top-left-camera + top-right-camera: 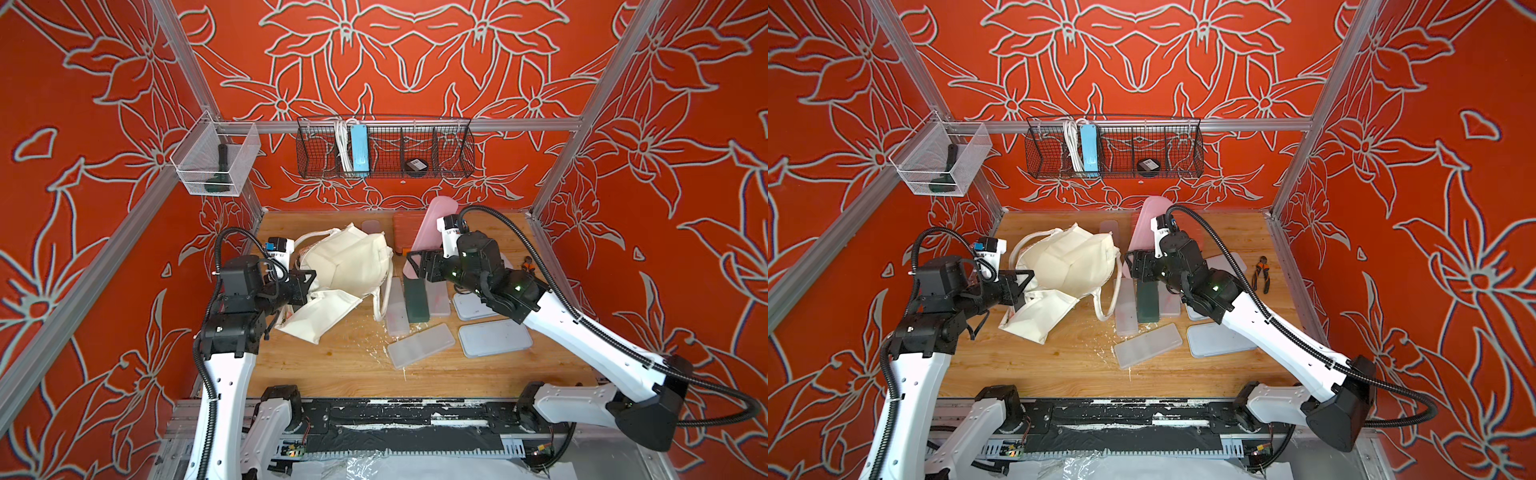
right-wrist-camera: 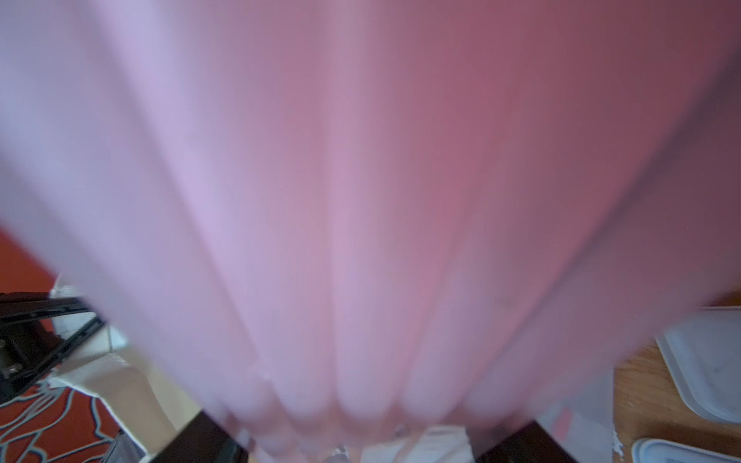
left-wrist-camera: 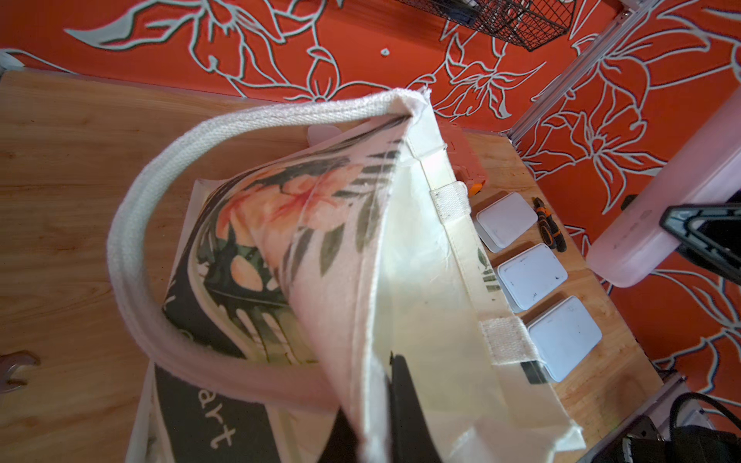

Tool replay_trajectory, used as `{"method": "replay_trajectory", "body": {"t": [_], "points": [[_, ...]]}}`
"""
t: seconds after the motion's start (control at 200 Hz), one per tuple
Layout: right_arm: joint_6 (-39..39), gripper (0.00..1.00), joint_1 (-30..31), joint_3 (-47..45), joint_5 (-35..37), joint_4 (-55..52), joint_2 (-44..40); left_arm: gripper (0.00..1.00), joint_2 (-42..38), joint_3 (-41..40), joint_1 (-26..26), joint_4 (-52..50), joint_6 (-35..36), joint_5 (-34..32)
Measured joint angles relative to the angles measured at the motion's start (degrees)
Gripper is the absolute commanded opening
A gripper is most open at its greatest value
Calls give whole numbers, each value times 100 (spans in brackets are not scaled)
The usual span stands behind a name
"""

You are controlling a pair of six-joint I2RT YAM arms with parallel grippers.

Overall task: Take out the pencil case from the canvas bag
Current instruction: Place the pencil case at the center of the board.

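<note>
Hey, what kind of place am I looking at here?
Probably a robot test cell, not a home: two robot arms work over a wooden table, boxed in by an aluminium frame with printed floral panels.

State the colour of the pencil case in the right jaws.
Pale pink; the pencil case shows best in a top view.

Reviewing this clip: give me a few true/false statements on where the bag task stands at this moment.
1. The right gripper holds the pink pencil case in the air, outside the canvas bag. True.
2. The left gripper is open, clear of the canvas bag. False: it is shut on the bag's cloth.
3. Orange-handled pliers lie on the table. True.
4. The wire basket on the back wall is empty. False: it holds a blue power strip and more.
</note>
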Motion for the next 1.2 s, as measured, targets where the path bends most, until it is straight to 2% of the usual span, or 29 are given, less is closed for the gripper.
{"method": "replay_trajectory", "body": {"t": [0.16,0.3,0.395,0.555,0.655,0.881,1.196], "points": [[15,53,-103,81,-20,-566,175,0,133,258,31,144,-278,-280],[81,53,-127,306,-133,-1025,479,0,208,291,251,389,-595,-240],[162,52,-127,321,-256,-1209,592,0,372,291,575,566,-927,31],[350,52,-127,304,-483,-1362,675,0,817,192,1316,1113,-1648,859],[428,52,-127,308,-584,-1456,756,0,1086,118,1600,1484,-2017,1290],[586,52,-120,308,-909,-1519,1158,0,1325,-332,1762,2688,-2599,1893],[774,52,205,435,-1056,-1543,1585,0,1528,-748,1864,3718,-2955,2096]]}}
